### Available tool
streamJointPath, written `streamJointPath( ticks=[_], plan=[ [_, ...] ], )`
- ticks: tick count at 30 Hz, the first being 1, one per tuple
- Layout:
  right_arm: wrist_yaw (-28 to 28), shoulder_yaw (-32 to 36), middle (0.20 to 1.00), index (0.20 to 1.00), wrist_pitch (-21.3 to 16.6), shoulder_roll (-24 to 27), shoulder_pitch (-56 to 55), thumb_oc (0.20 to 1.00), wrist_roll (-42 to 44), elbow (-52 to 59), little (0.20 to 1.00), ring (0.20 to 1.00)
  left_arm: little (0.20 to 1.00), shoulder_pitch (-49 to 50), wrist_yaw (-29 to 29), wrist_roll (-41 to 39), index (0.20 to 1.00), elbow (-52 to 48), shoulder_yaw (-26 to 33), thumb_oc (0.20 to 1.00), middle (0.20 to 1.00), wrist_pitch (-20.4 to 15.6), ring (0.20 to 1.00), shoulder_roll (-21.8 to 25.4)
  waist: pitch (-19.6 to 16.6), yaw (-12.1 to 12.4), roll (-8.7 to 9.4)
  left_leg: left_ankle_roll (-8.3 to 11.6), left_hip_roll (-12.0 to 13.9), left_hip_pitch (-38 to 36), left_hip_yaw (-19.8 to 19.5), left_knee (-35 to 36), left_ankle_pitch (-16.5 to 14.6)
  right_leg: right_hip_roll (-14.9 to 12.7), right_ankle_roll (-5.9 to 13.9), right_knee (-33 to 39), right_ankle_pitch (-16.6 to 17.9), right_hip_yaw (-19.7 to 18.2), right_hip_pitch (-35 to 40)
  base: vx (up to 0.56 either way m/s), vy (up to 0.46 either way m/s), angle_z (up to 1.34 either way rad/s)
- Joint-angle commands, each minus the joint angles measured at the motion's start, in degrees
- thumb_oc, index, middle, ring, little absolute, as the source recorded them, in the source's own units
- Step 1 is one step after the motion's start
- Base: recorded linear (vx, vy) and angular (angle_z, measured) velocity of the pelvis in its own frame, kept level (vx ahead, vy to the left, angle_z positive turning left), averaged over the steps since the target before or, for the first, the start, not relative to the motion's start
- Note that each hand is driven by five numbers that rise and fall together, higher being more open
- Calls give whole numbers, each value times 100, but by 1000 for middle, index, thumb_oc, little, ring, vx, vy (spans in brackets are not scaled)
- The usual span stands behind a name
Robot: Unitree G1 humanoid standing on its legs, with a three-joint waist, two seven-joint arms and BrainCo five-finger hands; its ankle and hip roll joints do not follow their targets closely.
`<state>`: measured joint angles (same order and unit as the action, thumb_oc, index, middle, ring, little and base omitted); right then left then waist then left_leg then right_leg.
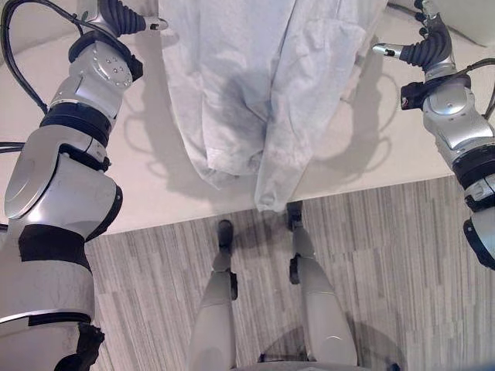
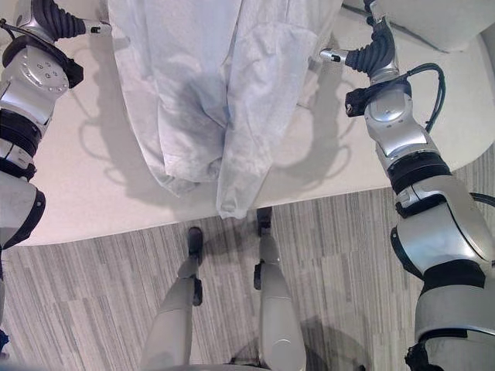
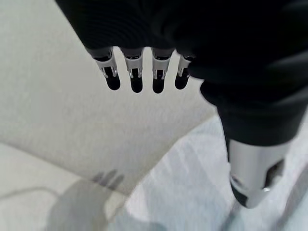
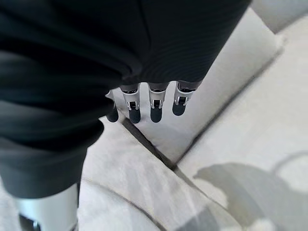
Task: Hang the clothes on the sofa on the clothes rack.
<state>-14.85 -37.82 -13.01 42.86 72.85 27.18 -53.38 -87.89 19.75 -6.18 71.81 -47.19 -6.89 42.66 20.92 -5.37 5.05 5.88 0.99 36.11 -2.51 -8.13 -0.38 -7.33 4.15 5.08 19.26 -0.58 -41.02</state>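
Garment: a pale blue-white shirt is spread on the sofa, and I'm placing everything else off it.
Long axis: it runs from the sofa's back toward me, and the hem droops just over the front edge of the seat above the grey striped floor.
Top end: the collar and shoulders run out past the upper edge of my head views, so I can't see where a hanger would go.
Left robot hand: it hovers beside the shirt's left edge, up toward the shoulder end. Its own wrist camera shows the fingers hanging straight and relaxed with the thumb apart, gripping nothing, and shirt cloth lies right under the thumb side.
Right robot hand: it hovers on the shirt's right side over the seam between the sofa cushions. The fingers are straight and empty too, and the shirt's edge is near the thumb.
Nearer side: my call is the left one, since cloth sits directly beneath it.
What it turns on: both robot hands flank the shirt across its width. I judge each has to close inward toward the centre line and down.
Rack: I can't place it from here.
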Motion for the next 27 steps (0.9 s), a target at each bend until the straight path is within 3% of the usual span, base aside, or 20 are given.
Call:
streamJointPath(
  ticks=[1, 9, 21, 23, 27],
  plan=[
    [-236, -20, 1000, 1000, -288, 64, 645, 1000, 183, 32, 1000, 1000, 1000, -806, 245, -265, 1000, 5, -91, 1000, 1000, -213, 1000, 372, 215, 76, -177, -195, -98, -448, -197, 1313, 844, 24, 925, -8, -431, -155, 299, 15, 35, 2],
    [-323, -315, 1000, 1000, -370, -59, 1259, 1000, 358, 49, 1000, 1000, 1000, -1482, 325, -364, 1000, -18, -526, 1000, 1000, -248, 1000, 210, 279, -7, -183, -165, -106, -225, -229, 1313, 870, 17, 935, -8, -372, -140, 52, 0, 0, 0],
    [-432, -463, 1000, 1000, -450, -260, 1325, 1000, 265, 551, 1000, 1000, 1000, -1943, 429, -395, 1000, -73, -809, 1000, 1000, -222, 1000, 146, 312, -146, -181, -240, -117, -60, -154, 1313, 832, 8, 947, -8, -341, -251, -173, 3, 43, -5],
    [-446, -385, 1000, 1000, -491, -309, 1150, 1000, 190, 746, 1000, 1000, 1000, -1758, 504, -369, 1000, -119, -668, 1000, 1000, -194, 1000, 166, 278, -208, -81, -333, -185, -51, -144, 946, 637, -18, 917, -8, -370, -379, -57, 17, 63, -13],
    [-467, -239, 1000, 1000, -487, -222, 986, 1000, 113, 843, 1000, 1000, 1000, -1418, 549, -460, 1000, -175, -357, 1000, 1000, -177, 1000, 187, 219, -256, -94, -409, -334, 60, -50, 437, 336, -140, 942, -8, -393, -528, 129, 30, 96, -19]
  ],
)
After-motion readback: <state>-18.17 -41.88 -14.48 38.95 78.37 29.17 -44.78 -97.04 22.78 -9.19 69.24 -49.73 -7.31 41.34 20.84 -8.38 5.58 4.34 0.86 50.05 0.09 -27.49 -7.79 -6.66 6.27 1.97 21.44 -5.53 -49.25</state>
